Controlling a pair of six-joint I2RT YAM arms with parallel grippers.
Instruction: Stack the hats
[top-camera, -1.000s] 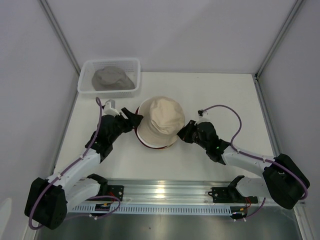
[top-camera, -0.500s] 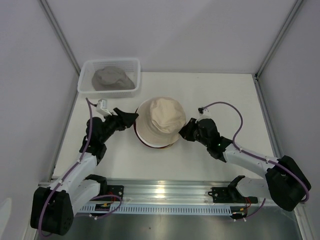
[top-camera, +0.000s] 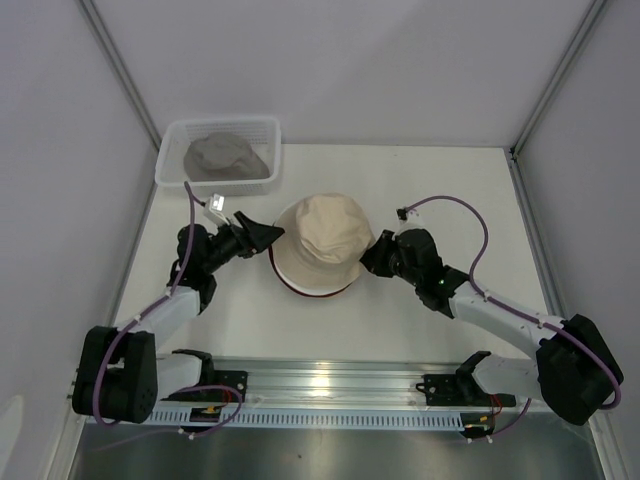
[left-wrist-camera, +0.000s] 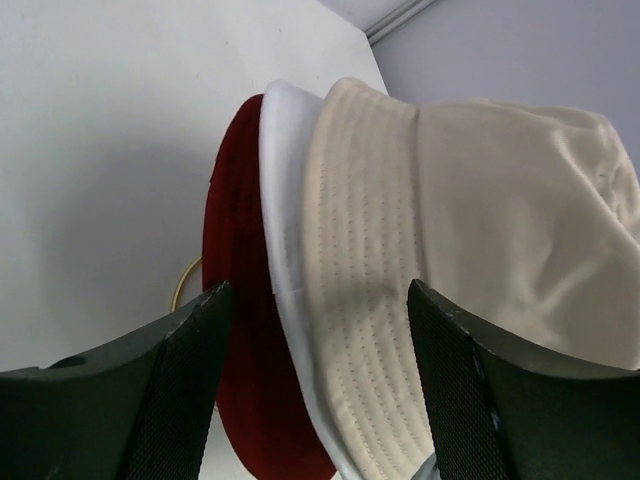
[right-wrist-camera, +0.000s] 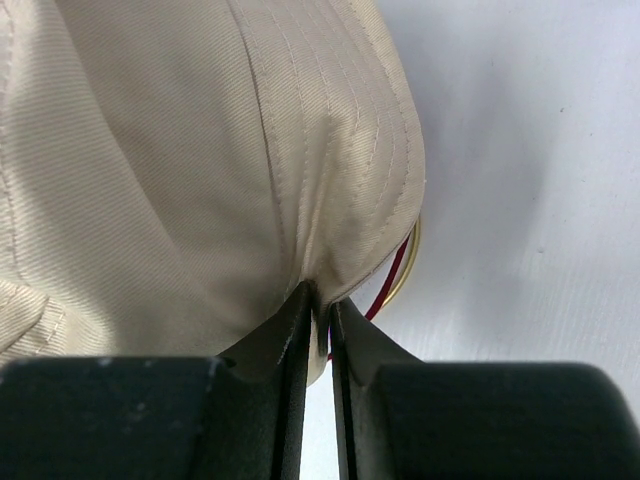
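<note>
The cream-beige hat (top-camera: 322, 240) sits on top of the white hat (left-wrist-camera: 285, 200) and the dark red hat (left-wrist-camera: 240, 300) in a stack mid-table. A gold wire (right-wrist-camera: 408, 265) shows under the stack. My right gripper (top-camera: 368, 258) is shut on the cream-beige hat's right brim (right-wrist-camera: 350, 240). My left gripper (top-camera: 268, 232) is open at the stack's left side, its fingers (left-wrist-camera: 180, 380) on either side of the brims. The grey hat (top-camera: 225, 155) lies in the white mesh basket (top-camera: 170, 165) at the back left.
Slanted frame posts stand at the back left (top-camera: 120, 70) and back right (top-camera: 560, 75). The metal rail (top-camera: 330, 385) with the arm bases runs along the near edge. The right arm's purple cable (top-camera: 470, 225) arcs above the table.
My left gripper is still at the stack's left side, with the brims between its open fingers. My right gripper stays shut on the cream-beige brim.
</note>
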